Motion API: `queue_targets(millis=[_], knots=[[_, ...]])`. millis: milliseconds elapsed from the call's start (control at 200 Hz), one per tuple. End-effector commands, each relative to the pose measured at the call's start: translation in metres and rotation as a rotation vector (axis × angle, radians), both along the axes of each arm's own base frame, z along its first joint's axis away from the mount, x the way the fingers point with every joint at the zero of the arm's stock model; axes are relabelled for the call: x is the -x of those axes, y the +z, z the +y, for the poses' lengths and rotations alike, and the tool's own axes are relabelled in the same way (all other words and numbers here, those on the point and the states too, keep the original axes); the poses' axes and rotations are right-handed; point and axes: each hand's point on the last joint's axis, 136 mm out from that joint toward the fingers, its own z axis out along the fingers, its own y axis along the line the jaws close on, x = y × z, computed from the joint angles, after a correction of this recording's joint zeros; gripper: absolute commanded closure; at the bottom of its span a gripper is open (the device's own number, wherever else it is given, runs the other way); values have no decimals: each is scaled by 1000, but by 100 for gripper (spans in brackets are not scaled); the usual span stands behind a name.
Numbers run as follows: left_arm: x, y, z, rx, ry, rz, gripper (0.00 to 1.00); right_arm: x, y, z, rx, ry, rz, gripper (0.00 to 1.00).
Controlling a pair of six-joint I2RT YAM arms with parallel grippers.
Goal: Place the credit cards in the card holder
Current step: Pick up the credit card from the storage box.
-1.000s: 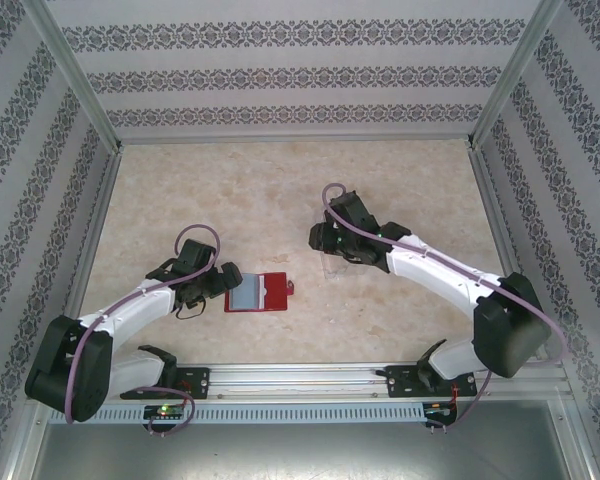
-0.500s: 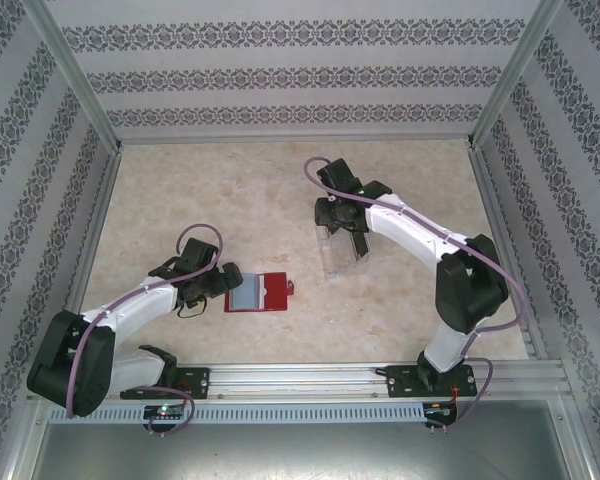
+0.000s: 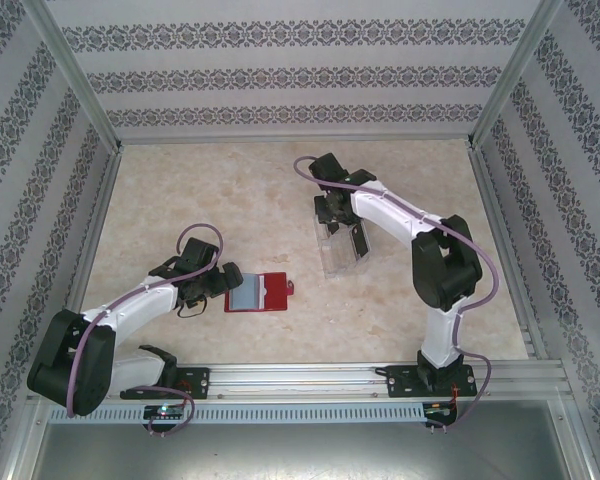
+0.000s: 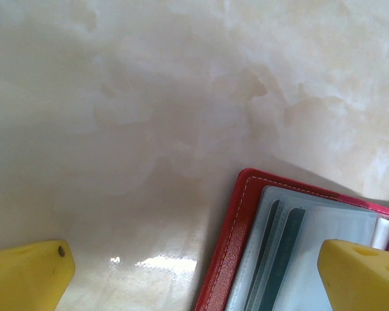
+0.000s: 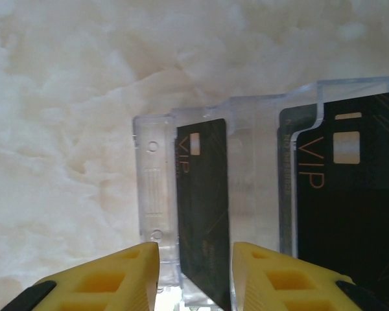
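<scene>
The tabletop carries a slotted tray centre-right and the open red card holder lower left of it. The left claw gapes wide at the holder's edge. The right claw stands narrow astride one credit card in the tray. Its jaws could catch the tray wall and tip it. The card's foot is cut off, and I cannot tell whether it is pinched.

My left arm lies low at lower left, my left gripper spread wide open. My right arm stretches up to upper centre, my right gripper fingers only narrowly apart.
</scene>
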Motion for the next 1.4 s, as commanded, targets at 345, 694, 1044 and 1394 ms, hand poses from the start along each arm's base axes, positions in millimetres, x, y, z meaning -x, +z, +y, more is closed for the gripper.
queue_targets(millis=[345,694,1044,1394], knots=[[17,-18,9,-62,-23,60,0,-6,-14,-3,39,12,39,69],[17,-17,9,-61,-22,56,0,-9,-19,-1,36,19,49,81],[18,-17,10,-61,-21,57,0,-13,0,2,-11,34,24,99],[18,-14,12,-70,-15,55,0,-11,56,27,-185,75,-88,100]])
